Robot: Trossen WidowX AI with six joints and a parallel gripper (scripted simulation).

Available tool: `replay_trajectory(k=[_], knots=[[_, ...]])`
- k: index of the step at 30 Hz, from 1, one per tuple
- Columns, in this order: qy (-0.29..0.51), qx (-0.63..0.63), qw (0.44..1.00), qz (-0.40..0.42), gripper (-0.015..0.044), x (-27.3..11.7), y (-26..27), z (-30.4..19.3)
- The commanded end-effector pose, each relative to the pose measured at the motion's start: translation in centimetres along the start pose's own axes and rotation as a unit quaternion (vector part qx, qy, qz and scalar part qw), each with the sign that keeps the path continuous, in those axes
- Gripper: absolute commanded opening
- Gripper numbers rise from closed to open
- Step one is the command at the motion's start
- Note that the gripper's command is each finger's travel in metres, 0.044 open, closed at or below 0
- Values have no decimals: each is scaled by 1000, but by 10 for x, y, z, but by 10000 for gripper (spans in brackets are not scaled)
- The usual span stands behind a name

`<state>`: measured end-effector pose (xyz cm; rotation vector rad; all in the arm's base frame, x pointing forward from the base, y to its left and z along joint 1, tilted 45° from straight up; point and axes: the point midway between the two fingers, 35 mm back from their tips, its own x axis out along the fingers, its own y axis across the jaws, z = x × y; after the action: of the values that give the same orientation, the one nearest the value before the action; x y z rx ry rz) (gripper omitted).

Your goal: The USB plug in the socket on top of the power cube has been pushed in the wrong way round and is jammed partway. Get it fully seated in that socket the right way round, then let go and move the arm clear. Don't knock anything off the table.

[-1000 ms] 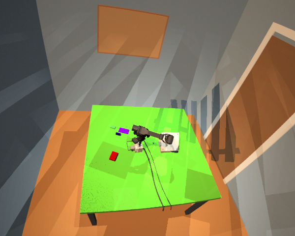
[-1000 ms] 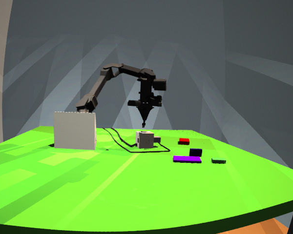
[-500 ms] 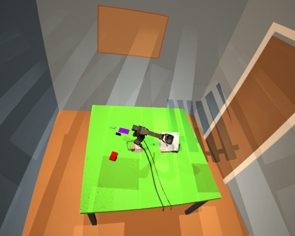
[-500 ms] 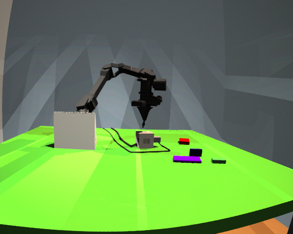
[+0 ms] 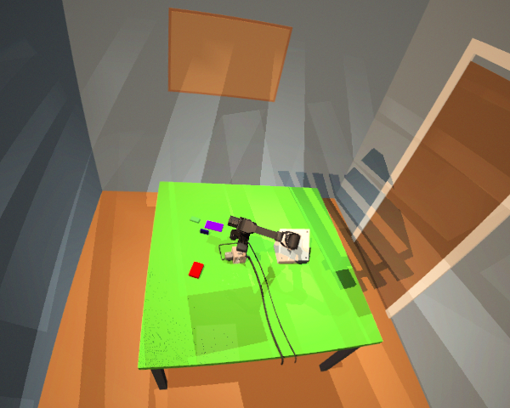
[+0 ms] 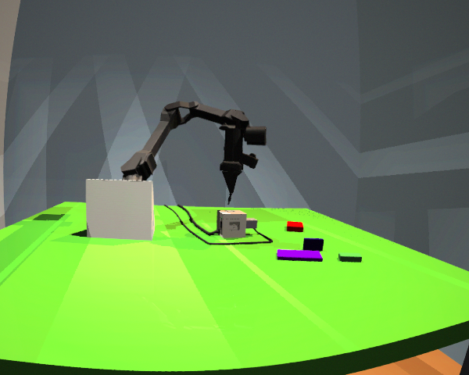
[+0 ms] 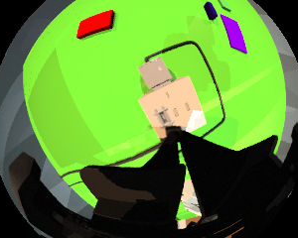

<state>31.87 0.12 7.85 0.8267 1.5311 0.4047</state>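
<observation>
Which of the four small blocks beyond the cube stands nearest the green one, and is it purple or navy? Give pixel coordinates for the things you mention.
Purple [image 5: 213, 226] [image 6: 299, 255]: the wide flat slab.

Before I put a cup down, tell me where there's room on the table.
Room: between the red block and the table's leg-side edge. Crowded: around the cube, with cables and gripper.

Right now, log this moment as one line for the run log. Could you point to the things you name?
pincer [image 5: 241, 248] [image 6: 230, 194] [image 7: 176, 135]: shut on USB plug [image 6: 228, 200] [image 7: 176, 130] | plug: above power cube [image 5: 237, 255] [image 6: 232, 218] [image 7: 181, 91], out of socket | reseating: not done | plug orientation: cannot tell
</observation>
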Motion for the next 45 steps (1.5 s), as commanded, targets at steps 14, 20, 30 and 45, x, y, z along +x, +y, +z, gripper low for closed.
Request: replay_trajectory(k=[14, 20, 30, 45], knots=[[1, -223, 975, 0, 0, 1, 0, 0], [1, -298, 954, 0, 0, 1, 0, 0], [1, -420, 907, 0, 0, 1, 0, 0], [1, -589, 808, 0, 0, 1, 0, 0]])
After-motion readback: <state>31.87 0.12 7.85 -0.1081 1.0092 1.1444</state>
